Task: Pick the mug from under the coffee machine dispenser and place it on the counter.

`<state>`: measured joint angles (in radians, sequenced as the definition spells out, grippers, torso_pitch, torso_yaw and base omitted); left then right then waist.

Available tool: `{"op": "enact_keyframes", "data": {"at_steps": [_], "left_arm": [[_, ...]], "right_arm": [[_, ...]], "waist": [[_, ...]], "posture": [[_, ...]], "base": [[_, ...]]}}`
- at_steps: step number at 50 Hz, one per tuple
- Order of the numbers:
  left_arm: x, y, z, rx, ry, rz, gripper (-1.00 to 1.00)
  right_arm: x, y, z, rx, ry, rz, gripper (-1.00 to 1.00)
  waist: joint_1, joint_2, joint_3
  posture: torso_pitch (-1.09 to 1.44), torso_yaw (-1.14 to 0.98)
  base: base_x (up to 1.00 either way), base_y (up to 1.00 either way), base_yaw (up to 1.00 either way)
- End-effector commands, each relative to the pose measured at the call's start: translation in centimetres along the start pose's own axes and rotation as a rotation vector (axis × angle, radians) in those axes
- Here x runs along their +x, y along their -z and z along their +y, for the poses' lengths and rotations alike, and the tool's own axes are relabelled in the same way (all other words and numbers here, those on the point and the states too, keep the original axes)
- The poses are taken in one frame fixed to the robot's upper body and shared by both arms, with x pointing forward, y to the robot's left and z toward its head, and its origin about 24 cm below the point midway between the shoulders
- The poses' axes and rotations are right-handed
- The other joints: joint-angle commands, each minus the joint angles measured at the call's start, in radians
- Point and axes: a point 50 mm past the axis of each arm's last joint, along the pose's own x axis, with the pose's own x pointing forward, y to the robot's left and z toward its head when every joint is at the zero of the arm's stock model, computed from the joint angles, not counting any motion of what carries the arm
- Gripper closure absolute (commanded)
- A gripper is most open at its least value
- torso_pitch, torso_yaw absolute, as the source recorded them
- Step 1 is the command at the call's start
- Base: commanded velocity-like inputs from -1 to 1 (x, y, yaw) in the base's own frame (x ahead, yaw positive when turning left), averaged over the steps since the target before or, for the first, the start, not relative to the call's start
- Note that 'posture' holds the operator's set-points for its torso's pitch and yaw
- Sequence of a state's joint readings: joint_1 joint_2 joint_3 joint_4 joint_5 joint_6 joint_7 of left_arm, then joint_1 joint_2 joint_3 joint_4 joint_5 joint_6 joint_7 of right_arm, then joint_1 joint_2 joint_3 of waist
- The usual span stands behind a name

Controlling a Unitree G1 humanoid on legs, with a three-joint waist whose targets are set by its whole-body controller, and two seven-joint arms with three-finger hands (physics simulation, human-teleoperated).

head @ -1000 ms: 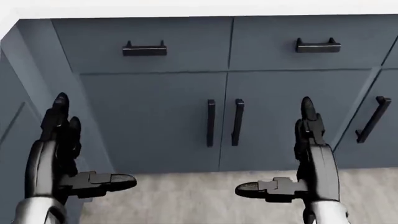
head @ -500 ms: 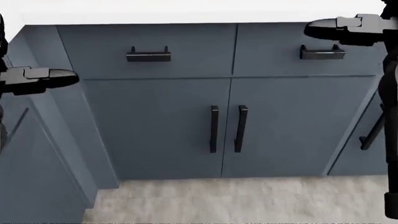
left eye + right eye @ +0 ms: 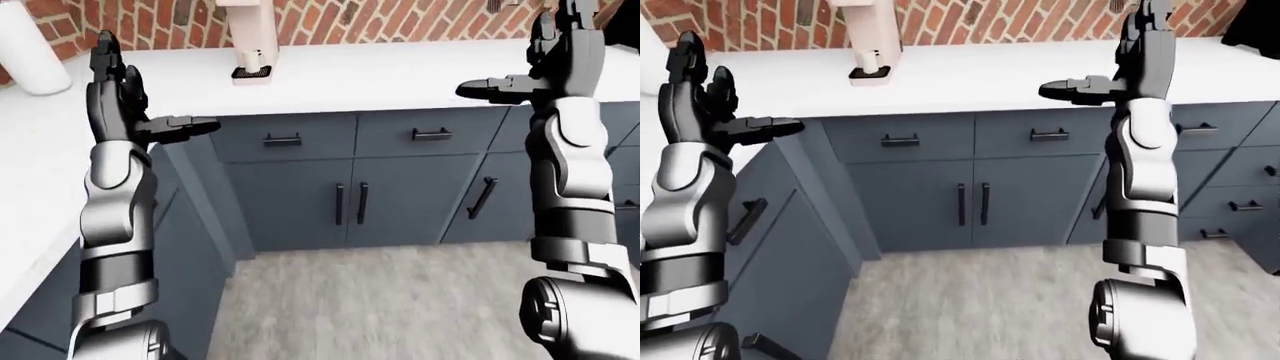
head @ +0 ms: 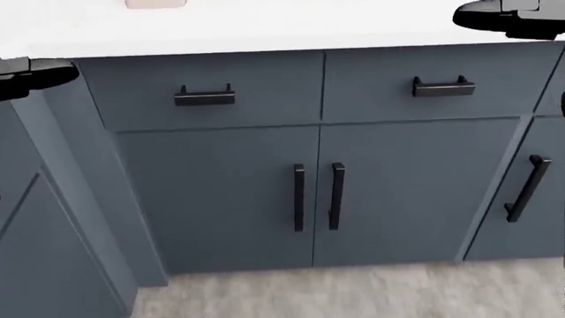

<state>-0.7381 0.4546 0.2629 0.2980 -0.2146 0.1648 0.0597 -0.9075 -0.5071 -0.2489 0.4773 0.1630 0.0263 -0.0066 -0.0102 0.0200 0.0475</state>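
Observation:
The pale coffee machine (image 3: 250,34) stands on the white counter (image 3: 400,75) against the brick wall, at the top of the left-eye view. Its upper part is cut off by the frame. Its dark drip tray (image 3: 250,73) shows, and I cannot make out a mug on it. My left hand (image 3: 140,97) is raised, open and empty, to the left of the machine. My right hand (image 3: 530,64) is raised, open and empty, over the counter to the machine's right. Both hands are well short of the machine.
Grey-blue base cabinets (image 4: 220,192) with black handles (image 4: 299,197) run under the counter, and a side run (image 3: 770,240) comes down the left. A white cylinder (image 3: 25,45) stands on the counter at top left. A dark object (image 3: 1260,26) sits at top right. Pale wood floor (image 3: 370,300) lies below.
Both hands have risen from low by the cabinet doors to counter height, leaving only their thumb tips in the head view. The camera has tilted up a little, showing more counter.

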Motion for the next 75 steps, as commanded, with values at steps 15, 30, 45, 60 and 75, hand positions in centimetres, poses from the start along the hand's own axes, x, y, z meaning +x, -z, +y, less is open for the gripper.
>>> {"op": "enact_keyframes", "data": {"at_steps": [15, 30, 45, 60, 75], "left_arm": [[0.5, -2.6, 1.0, 0.003, -0.034, -0.099, -1.00], [0.7, -3.2, 1.5, 0.011, -0.049, -0.109, -1.00], [0.5, -3.2, 1.5, 0.010, -0.049, -0.110, -1.00], [0.6, -3.3, 1.4, 0.010, -0.048, -0.112, -1.00], [0.6, -3.2, 1.5, 0.013, -0.048, -0.110, -1.00]], "right_arm": [[0.7, -2.8, 0.1, 0.003, -0.006, -0.107, -1.00], [0.8, -3.0, 0.1, 0.012, -0.004, -0.110, -1.00], [0.8, -2.9, 0.1, 0.009, -0.009, -0.114, -1.00], [0.9, -3.3, 0.1, 0.007, -0.005, -0.122, -1.00], [0.8, -3.3, 0.0, 0.007, -0.003, -0.123, -1.00]], "waist": [[0.020, -0.033, -0.024], [-0.004, 0.065, -0.034], [0.012, -0.061, -0.034], [0.004, 0.058, -0.035], [0.011, -0.063, -0.037]], "posture": [[0.00, 0.00], [0.00, 0.00], [0.00, 0.00], [0.00, 0.00], [0.00, 0.00]], "base": [[0.17, 0.00, 0.00], [0.18, 0.01, 0.00], [0.18, 0.02, 0.00], [0.18, 0.02, 0.00], [0.18, 0.02, 0.00]]}}
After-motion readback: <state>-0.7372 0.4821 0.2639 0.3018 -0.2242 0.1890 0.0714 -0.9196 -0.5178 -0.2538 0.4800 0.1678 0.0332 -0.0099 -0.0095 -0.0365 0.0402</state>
